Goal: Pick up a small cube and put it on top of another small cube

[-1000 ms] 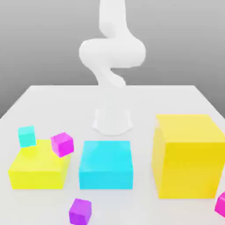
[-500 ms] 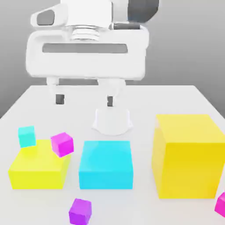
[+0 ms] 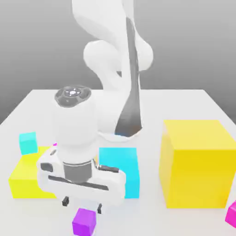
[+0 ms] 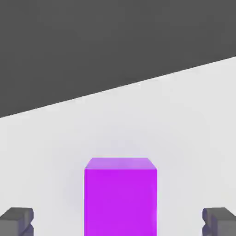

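the gripper [image 3: 82, 205] hangs just above the small purple cube [image 3: 84, 221], fingers [image 3: 66, 201] spread wide, holding nothing. in the hand view the purple cube [image 4: 120, 196] sits centred between the two dark fingertips [image 4: 16, 220], apart from both. this looks like the approach before the grasp: the next move calls for a short straight descent until the pads flank the cube's sides, then a squeeze. the cube rests on the white table [image 3: 184, 101], in front of the large cyan block [image 3: 120, 171], near the front edge.
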